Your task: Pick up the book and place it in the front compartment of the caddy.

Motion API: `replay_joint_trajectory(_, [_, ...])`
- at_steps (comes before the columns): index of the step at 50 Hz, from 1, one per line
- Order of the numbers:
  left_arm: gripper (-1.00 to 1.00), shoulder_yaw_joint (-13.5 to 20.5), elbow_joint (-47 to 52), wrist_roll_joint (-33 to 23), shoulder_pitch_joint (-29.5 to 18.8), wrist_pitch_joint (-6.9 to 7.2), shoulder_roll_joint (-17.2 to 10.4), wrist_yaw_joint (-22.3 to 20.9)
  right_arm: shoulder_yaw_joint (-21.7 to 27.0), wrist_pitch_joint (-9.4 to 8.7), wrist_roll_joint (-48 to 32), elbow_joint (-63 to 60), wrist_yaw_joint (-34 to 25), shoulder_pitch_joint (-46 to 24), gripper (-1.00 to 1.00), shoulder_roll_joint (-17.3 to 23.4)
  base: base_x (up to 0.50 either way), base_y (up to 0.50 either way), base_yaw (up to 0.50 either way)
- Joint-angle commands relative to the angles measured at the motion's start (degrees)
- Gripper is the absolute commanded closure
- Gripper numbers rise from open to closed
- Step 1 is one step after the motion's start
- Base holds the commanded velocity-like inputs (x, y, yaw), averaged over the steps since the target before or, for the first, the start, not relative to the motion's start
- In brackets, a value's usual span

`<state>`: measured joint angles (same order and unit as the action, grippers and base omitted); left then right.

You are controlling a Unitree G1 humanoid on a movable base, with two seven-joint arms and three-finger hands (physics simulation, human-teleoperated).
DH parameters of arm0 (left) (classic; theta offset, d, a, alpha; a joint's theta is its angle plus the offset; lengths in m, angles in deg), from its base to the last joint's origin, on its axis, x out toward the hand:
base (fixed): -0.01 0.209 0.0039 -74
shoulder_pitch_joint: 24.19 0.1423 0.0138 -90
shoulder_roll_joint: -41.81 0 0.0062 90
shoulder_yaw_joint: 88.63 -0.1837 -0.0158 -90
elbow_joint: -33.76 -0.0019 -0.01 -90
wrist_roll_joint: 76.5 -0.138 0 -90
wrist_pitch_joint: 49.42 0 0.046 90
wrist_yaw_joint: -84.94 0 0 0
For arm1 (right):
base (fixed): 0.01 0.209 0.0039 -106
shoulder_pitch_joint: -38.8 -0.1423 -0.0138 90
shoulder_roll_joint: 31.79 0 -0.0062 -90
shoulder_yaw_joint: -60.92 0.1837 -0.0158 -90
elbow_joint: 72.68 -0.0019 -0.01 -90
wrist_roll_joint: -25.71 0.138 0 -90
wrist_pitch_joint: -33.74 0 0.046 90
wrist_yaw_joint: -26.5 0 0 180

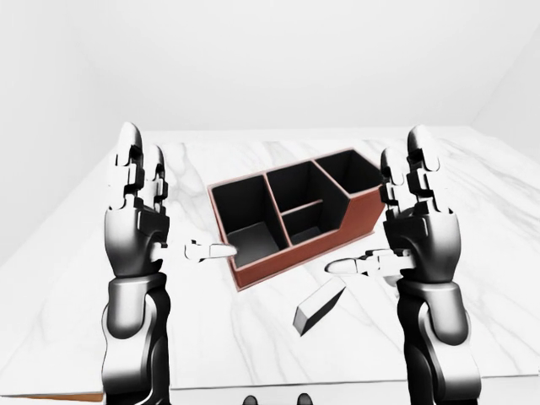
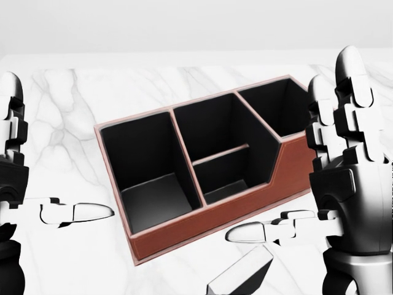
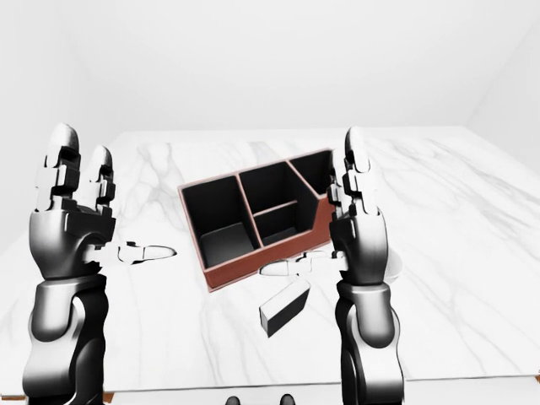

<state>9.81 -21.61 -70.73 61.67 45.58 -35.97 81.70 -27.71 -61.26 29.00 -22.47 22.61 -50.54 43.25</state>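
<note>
Book (image 1: 319,305) lies just below right hand (image 1: 419,240), long axis slanting toward caddy (image 1: 295,215); right hand nearer. Both hands' fingers spread, empty.

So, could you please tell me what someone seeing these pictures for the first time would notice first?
Two raised robot hands frame the scene: the left hand and the right hand, both open with fingers upright. Between them, on the white marble table, stands a reddish-brown caddy with black compartments, all empty. Below it in the left-eye view lies a small dark book, untouched, just under the right hand's thumb.
</note>
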Motion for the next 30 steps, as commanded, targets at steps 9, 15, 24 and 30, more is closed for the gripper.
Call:
replay_joint_trajectory(9, [-1.00, -0.04, -0.01, 0.04, 0.04, 0.00, -0.04, 0.07, -0.28, 0.00, -1.58, 0.79, 0.45, -0.08, -1.00, -0.01, 0.33, 0.00, 0.00])
replay_joint_trajectory(15, [-1.00, 0.00, 0.17, 0.06, 0.05, 0.00, -0.05, 0.04, -0.54, 0.00, -2.66, 0.75, 0.77, -0.26, -1.00, -0.02, 0.00, 0.00, 0.00])
replay_joint_trajectory(24, [-1.00, -0.04, -0.09, 0.02, 0.15, 0.00, 0.00, -0.04, -0.34, 0.00, -1.25, -0.30, 0.21, 0.00, -1.00, -0.36, 0.00, 0.00, 0.00])
replay_joint_trajectory(30, [-1.00, -0.19, 0.02, -0.07, 0.18, 0.00, 0.04, 0.00, -0.23, 0.00, -1.23, -0.12, 0.40, -0.24, -1.00, -0.05, 0.42, 0.00, 0.00])
